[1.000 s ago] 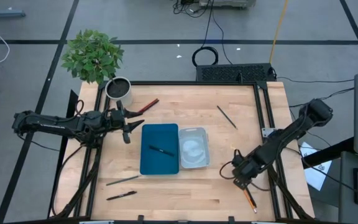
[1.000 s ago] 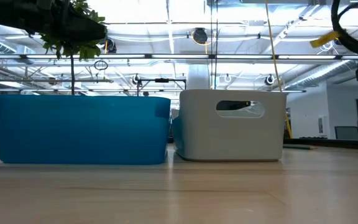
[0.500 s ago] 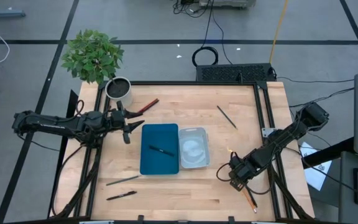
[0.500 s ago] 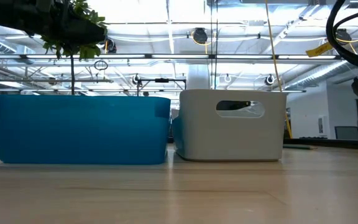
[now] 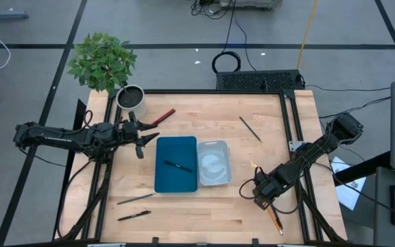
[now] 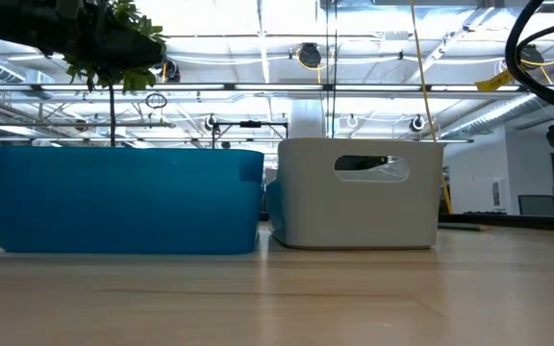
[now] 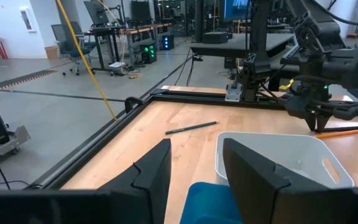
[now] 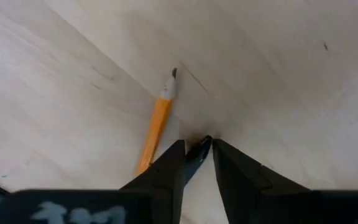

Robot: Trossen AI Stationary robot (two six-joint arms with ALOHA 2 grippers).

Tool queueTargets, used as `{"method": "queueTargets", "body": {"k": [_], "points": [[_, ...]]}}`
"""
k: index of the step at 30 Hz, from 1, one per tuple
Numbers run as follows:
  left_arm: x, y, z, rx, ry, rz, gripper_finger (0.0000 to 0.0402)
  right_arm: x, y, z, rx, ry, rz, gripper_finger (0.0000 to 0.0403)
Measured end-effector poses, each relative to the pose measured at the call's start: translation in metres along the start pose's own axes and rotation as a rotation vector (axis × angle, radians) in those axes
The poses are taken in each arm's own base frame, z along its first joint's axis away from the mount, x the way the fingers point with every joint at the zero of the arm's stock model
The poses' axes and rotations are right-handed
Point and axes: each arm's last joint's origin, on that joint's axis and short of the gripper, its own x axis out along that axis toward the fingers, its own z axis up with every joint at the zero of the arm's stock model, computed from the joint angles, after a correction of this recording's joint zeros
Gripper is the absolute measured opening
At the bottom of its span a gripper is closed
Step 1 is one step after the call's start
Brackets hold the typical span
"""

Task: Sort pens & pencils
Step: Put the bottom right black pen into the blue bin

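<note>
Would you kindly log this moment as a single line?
right tool: nearly shut, beside orange wooden pencil | left tool: open, waiting near blue plastic tray | black pen: in tray

My claw [image 8: 197,163] is black. The pencil [image 8: 156,124] is orange, the desk [image 5: 266,158] light brown, one tray [image 5: 175,165] blue.
</note>
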Motion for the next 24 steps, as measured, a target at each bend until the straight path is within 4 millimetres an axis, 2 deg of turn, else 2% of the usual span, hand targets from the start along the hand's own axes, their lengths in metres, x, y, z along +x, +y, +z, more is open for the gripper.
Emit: {"method": "queueTargets", "body": {"k": [6,13,18,24], "points": [[0.0,0.0,0.0,0.0,0.0,0.0,0.0152,0.007,-0.011,0.001,-0.004,0.008,-0.04,0.0013],[0.0,0.0,0.0,0.0,0.0,0.0,0.0152,0.006,-0.011,0.0,-0.069,0.007,-0.031,0.0008],[0.0,0.0,0.0,0.0,0.0,0.0,0.0152,-0.007,-0.014,-0.001,-0.13,-0.055,0.018,0.0003],[0.0,0.0,0.0,0.0,-0.001,0.0,0.0152,-0.031,-0.025,0.003,-0.185,-0.249,0.047,0.0004]]}}
